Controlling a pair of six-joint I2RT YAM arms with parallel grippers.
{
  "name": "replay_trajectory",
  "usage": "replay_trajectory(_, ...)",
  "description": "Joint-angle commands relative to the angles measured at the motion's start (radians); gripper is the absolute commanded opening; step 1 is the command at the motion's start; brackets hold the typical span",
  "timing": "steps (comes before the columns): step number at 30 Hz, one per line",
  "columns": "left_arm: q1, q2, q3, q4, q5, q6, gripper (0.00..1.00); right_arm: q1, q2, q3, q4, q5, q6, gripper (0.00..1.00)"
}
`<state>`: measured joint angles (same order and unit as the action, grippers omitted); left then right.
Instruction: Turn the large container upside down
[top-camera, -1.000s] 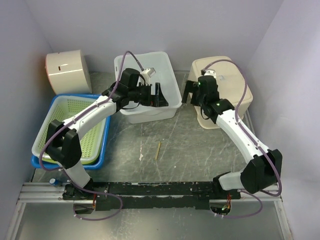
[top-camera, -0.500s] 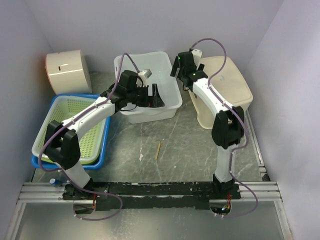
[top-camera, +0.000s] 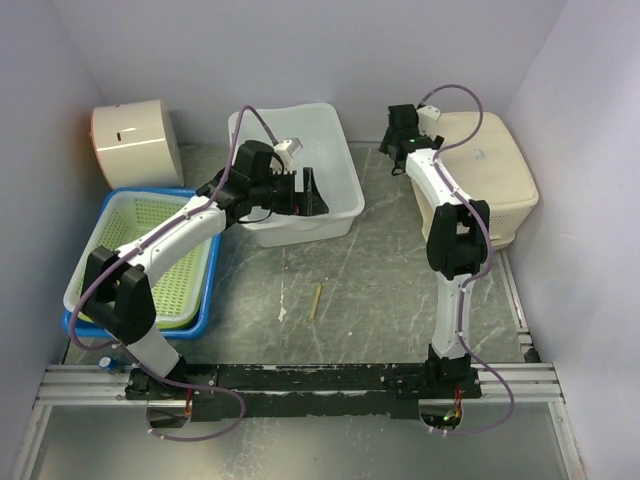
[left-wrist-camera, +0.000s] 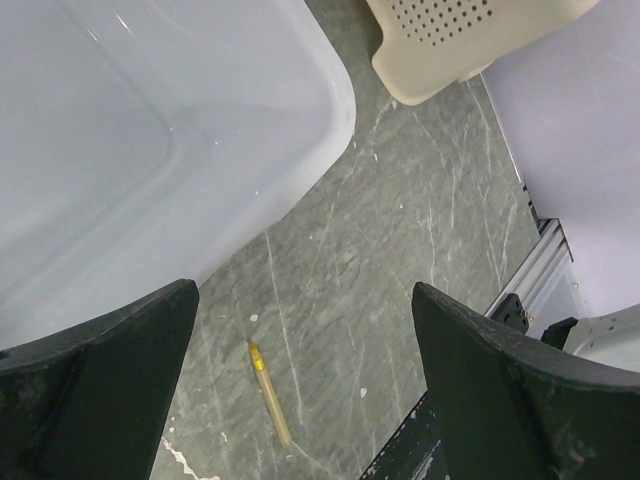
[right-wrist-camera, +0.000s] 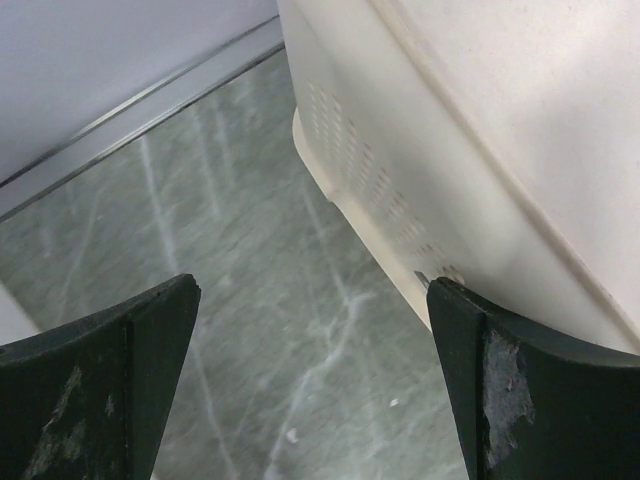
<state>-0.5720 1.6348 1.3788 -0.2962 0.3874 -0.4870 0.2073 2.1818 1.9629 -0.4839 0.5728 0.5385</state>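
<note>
Grey marbled tabletop (top-camera: 380, 290) runs between pale lilac walls. Over it the right gripper (right-wrist-camera: 315, 290) hangs with its jaws spread wide and only bare table between them. The large container (right-wrist-camera: 470, 150), a cream tub with perforated walls, lies just outside the finger on the right of that wrist view. Its rim is down toward the table and its base is turned up, and neither finger appears to touch it. From above it sits at the far right of the table, close to the wall, at an angle to the table's edges. The left gripper (left-wrist-camera: 302, 295) is likewise released, jaws wide and holding nothing. A translucent white bin (left-wrist-camera: 150, 130) fills the space ahead of the finger on the left of its view, and a short yellow stick (left-wrist-camera: 270, 395) lies on the table below the gap between the jaws. Well behind the left jaws, a green basket (top-camera: 140, 250) rests in a blue tray (top-camera: 205, 295), with a round cream drum (top-camera: 135, 145) beyond
</note>
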Motion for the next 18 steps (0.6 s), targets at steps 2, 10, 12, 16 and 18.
replay_trajectory(2, -0.044, 0.011, 0.017, 0.019, 0.028, 0.015, 0.99, -0.042, -0.022, 0.012, 0.003, -0.015, -0.047, 1.0)
replay_trajectory(10, -0.107, 0.089, 0.085, -0.008, 0.019, 0.095, 1.0, -0.011, -0.252, -0.142, 0.079, -0.306, -0.085, 1.0)
replay_trajectory(12, -0.116, 0.115, 0.094, -0.026, 0.027, 0.116, 1.0, 0.0, -0.329, -0.216, 0.116, -0.367, -0.091, 1.0)
replay_trajectory(16, -0.144, 0.164, 0.078, -0.071, 0.039, 0.183, 1.0, 0.003, -0.462, -0.366, 0.17, -0.445, -0.084, 1.0)
replay_trajectory(18, -0.15, 0.172, 0.053, -0.105, 0.041, 0.193, 1.0, 0.003, -0.521, -0.43, 0.175, -0.462, -0.083, 1.0)
